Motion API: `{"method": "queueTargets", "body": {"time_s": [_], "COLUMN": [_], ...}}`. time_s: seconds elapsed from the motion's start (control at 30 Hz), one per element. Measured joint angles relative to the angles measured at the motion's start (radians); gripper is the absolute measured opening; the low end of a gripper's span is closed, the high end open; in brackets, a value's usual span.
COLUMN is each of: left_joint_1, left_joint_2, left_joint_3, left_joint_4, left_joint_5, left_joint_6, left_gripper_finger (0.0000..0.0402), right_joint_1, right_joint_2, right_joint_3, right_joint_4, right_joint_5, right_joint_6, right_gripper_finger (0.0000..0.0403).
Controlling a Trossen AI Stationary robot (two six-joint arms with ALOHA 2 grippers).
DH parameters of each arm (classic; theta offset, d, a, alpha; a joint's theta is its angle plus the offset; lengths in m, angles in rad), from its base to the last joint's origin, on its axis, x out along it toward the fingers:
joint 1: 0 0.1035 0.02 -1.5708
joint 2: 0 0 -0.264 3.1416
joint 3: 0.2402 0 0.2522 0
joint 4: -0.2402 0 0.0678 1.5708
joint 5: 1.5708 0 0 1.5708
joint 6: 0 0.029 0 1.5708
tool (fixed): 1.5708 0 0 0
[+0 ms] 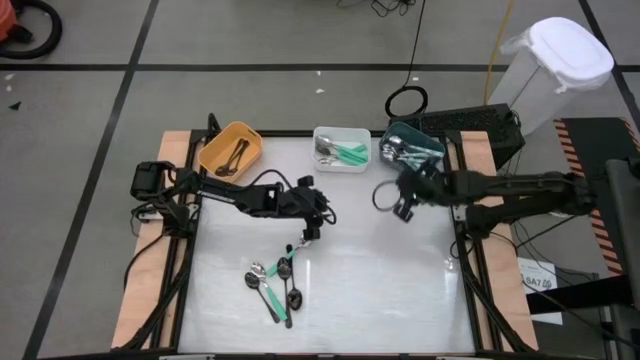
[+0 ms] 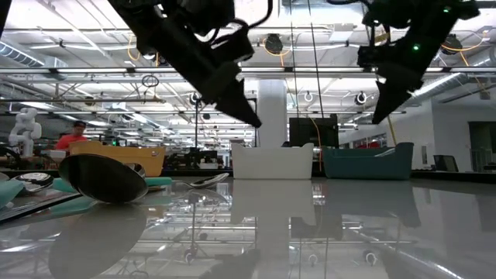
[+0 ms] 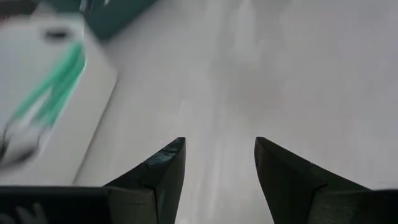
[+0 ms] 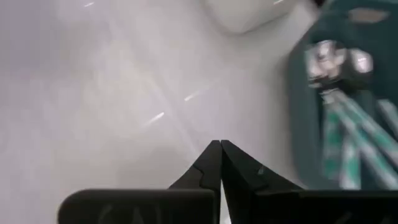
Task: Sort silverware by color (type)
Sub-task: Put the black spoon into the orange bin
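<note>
Several spoons (image 1: 275,282) with black and mint-green handles lie in a loose heap on the white table near its front; one bowl (image 2: 101,178) looms close in the low view. My left gripper (image 1: 312,230) (image 3: 219,152) hangs open and empty above the table's middle, just beyond the heap. My right gripper (image 1: 388,198) (image 4: 219,146) is shut on nothing, in the air just in front of the teal bin (image 1: 412,148). The orange bin (image 1: 230,148), white bin (image 1: 342,148) and teal bin stand along the far edge, each with spoons in it.
Bare white tabletop (image 1: 400,290) lies right of the heap. The table has wooden side strips (image 1: 135,300). Beyond it are a white lidded container (image 1: 560,60) and cables on the floor. The room with a person (image 2: 74,136) shows behind in the low view.
</note>
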Motion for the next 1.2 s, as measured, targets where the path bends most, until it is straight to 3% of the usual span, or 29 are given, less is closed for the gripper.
{"method": "queueTargets", "body": {"time_s": [0.23,0.37,0.7,1.0,1.2], "left_joint_1": [-0.016,-0.052,-0.244,-0.349,-0.411], "left_joint_2": [0.000,0.000,0.000,0.000,0.011], "left_joint_3": [0.000,0.024,0.121,0.142,0.141], "left_joint_4": [-0.205,-0.302,-0.450,-0.579,-0.664], "left_joint_5": [-0.027,-0.050,-0.194,-0.228,-0.300], "left_joint_6": [-0.249,-0.367,-0.546,-0.718,-0.836], "left_gripper_finger": [0.0193,0.0193,0.0193,0.0193,0.0193], "right_joint_1": [0.158,0.222,0.315,0.381,0.476], "right_joint_2": [0.000,-0.001,-0.001,0.000,0.050], "right_joint_3": [-0.087,-0.093,-0.093,-0.093,-0.093], "right_joint_4": [0.109,0.219,0.330,0.330,0.391], "right_joint_5": [-0.005,-0.078,-0.158,-0.150,-0.058], "right_joint_6": [0.004,-0.064,-0.134,0.024,0.125], "right_gripper_finger": [0.0002,0.0002,0.0002,0.0002,0.0002]}}
